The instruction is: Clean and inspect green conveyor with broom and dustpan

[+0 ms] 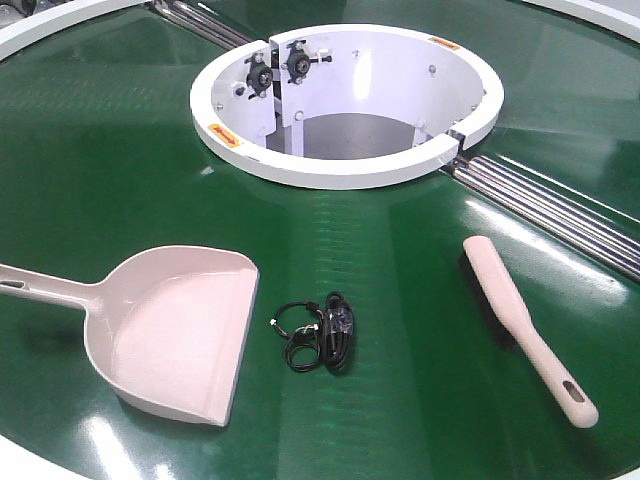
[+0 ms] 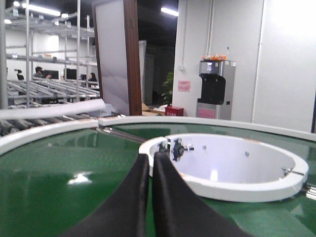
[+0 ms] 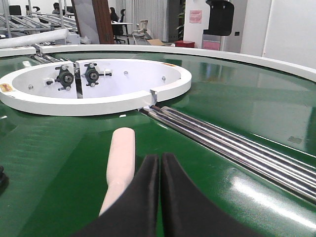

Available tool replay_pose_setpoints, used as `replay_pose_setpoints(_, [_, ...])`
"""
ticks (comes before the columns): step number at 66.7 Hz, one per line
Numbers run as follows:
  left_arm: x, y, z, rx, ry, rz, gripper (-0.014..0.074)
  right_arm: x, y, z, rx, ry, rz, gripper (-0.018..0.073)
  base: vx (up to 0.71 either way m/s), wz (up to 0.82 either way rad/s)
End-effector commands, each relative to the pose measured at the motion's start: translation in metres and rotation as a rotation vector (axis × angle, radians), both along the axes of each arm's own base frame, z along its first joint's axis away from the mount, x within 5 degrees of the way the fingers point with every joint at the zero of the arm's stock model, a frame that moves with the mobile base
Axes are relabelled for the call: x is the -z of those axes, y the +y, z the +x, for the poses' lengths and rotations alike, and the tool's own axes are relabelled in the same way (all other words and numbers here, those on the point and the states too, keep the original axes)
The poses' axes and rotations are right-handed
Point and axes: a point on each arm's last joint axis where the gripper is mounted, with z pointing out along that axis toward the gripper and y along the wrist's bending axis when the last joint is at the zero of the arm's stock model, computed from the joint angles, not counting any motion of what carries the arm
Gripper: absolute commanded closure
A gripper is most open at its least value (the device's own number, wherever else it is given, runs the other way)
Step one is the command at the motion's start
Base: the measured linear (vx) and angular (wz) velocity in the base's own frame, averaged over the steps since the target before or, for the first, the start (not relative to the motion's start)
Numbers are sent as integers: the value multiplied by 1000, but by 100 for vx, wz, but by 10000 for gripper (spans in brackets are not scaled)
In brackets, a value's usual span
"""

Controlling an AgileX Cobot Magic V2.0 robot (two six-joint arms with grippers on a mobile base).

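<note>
You have the large glossy green conveyor (image 1: 90, 150) under both arms, with its ribbed belt serving as your desk. On the left of the belt lies the pale pinkish-beige plastic dustpan (image 1: 180, 335). Its wide flat mouth faces right and its long handle runs off the left edge of the front view. Just beside that mouth sits a small coiled bundle of black cable (image 1: 322, 330) (close to the lip, though you cannot tell whether it touches). Well apart on the right lies the long flat beige plastic broom (image 1: 520, 325) with short black bristles. Its bristle end points toward the white ring-shaped hub (image 1: 340, 172), and its slotted handle end is nearest you.

Your right tool (image 3: 160, 156) has its two black fingers pressed together with nothing between them. In its wrist view the broom (image 3: 121, 160) lies just to the left of those fingers, with its near part hidden behind one of them, so contact cannot be judged. The steel rollers (image 3: 222, 138) run diagonally just to the right of the tool.

Your left tool (image 2: 151, 156) is likewise closed on nothing. It sits above bare belt and points at the hub (image 2: 232, 190). Neither tool shows in the front view, so the left tool's place relative to the dustpan cannot be read.
</note>
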Motion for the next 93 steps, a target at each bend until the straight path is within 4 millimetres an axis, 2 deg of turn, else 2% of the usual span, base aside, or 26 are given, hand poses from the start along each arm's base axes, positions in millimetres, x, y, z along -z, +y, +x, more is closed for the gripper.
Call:
replay_pose_setpoints(1, [-33,0,6,-9,38,5,603,-1,0,0,4,-73,-3,569,0,0])
replay_pose_setpoints(12, [-49,0,32,-28,301,20,603,-1,0,0,4,-74,-3,569,0,0])
replay_pose_setpoints(23, [-41,-1,54,-34,459,31,603,-1,0,0,4,-74,-3,569,0,0])
replay_pose_setpoints(45, [-36,-2,67,-32,504,35,589,-1,0,0,4,-74,-3,569,0,0])
replay_pose_setpoints(54, [-36,-2,67,-32,504,36,498,-1,0,0,4,-74,-3,569,0,0])
replay_pose_setpoints(66, [-36,-2,67,-32,505,39,223,-1,0,0,4,-74,-3,569,0,0])
replay_pose_setpoints(75, [-36,-2,67,-32,503,38,74,-1,0,0,4,-74,-3,569,0,0])
replay_pose_setpoints(80, [-36,-2,67,-30,504,22,43,-1,0,0,4,-74,-2,569,0,0])
replay_pose_setpoints(93, [-41,-4,68,-18,489,-21,41,-1,0,0,4,-74,-2,569,0,0])
